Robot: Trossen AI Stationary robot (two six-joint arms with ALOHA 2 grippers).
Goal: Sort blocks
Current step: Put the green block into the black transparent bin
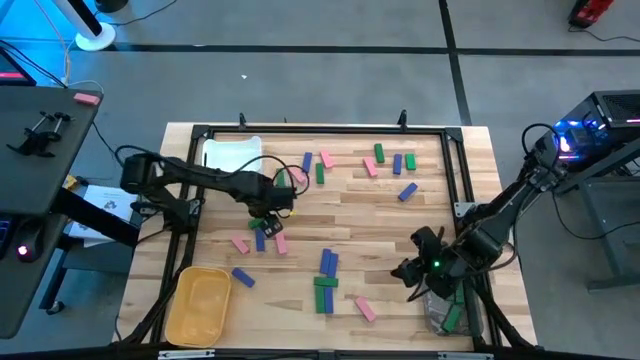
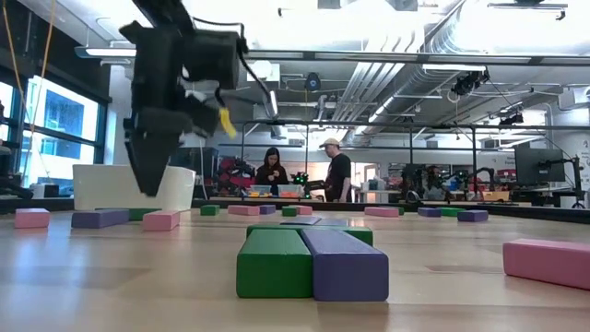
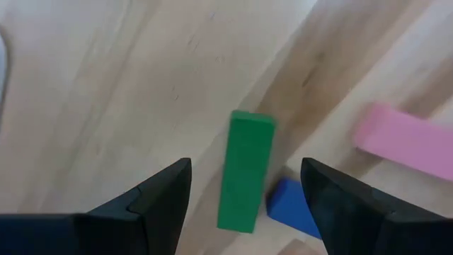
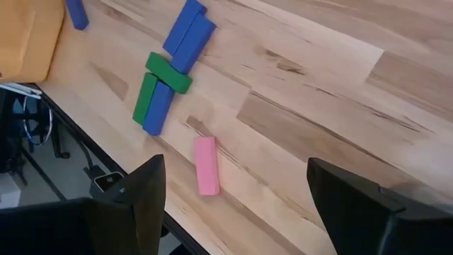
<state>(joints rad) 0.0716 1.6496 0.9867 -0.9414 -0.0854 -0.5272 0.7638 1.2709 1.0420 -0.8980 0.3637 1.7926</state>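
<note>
Green, pink and blue-purple blocks lie scattered flat on the wooden table (image 1: 430,215). My left gripper (image 1: 268,208) points straight down, open, a little above the table at centre left. In its wrist view a green block (image 3: 246,170) lies between the two fingers, untouched, with a blue block (image 3: 290,207) and a pink block (image 3: 407,142) beside it. In the low view this gripper (image 2: 147,180) hangs clear of the tabletop. My right gripper (image 1: 412,268) stands open above the table's near right, tilted down, with nothing between its fingers. Below it lie a pink block (image 4: 207,164) and a green-and-blue cluster (image 4: 168,78).
A white bin (image 1: 232,152) stands at the far left and a yellow bin (image 1: 198,305) at the near left. A clear bin (image 1: 447,312) at the near right holds a green block. More blocks lie along the far side (image 1: 380,160). People stand in the room behind.
</note>
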